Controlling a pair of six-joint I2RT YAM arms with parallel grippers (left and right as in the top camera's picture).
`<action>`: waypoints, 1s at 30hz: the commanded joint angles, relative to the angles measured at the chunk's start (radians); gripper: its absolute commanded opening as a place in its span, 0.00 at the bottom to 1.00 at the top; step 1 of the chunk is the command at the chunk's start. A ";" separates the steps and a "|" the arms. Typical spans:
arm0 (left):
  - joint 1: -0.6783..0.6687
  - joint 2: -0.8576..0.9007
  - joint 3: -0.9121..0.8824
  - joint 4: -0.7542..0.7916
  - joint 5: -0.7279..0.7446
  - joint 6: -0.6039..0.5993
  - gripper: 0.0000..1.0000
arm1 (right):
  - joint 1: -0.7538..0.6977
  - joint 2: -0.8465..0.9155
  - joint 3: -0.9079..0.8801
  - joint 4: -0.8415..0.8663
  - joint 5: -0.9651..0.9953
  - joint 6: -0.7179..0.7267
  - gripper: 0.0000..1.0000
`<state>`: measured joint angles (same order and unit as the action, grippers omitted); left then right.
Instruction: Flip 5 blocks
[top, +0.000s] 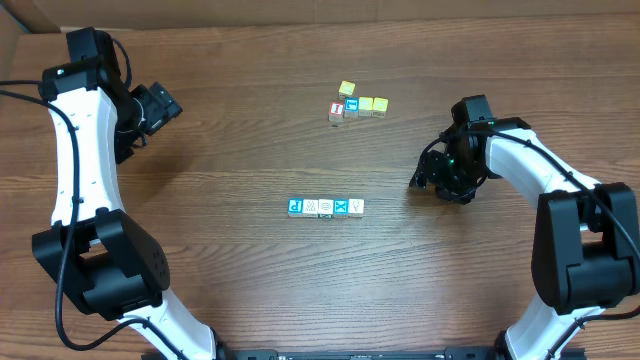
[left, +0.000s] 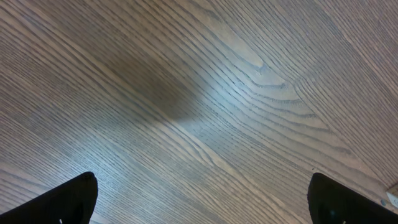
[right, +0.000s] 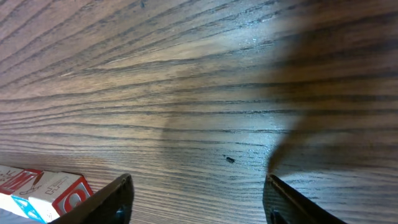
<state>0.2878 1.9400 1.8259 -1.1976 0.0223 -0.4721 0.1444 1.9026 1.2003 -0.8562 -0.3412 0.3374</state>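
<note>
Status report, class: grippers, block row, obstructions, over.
Left gripper open, empty. Right gripper open, empty, apart from the row of blocks. Nothing between them. Other blocks clustered apart.

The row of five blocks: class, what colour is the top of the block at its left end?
Blue with a white mark; that block shows best in the overhead view.

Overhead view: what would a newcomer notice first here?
A neat row of five blocks, tops white and blue, sits mid-table. Farther up the frame lies a small cluster of cubes, mostly yellow with one red. The right gripper, open and close to the table, is off to the right of the row.
</note>
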 joint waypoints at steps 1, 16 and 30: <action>-0.008 -0.011 0.015 -0.001 -0.004 0.004 1.00 | 0.000 -0.012 -0.001 0.008 -0.047 0.003 0.58; -0.007 -0.011 0.015 0.214 -0.002 -0.006 1.00 | 0.127 -0.030 0.006 -0.026 -0.053 0.022 0.04; -0.026 -0.009 0.015 0.116 0.359 -0.112 0.85 | 0.127 -0.169 0.007 -0.088 -0.015 0.058 0.04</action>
<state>0.2733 1.9400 1.8267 -1.0512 0.2287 -0.5945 0.2745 1.7607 1.2007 -0.9337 -0.3882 0.3733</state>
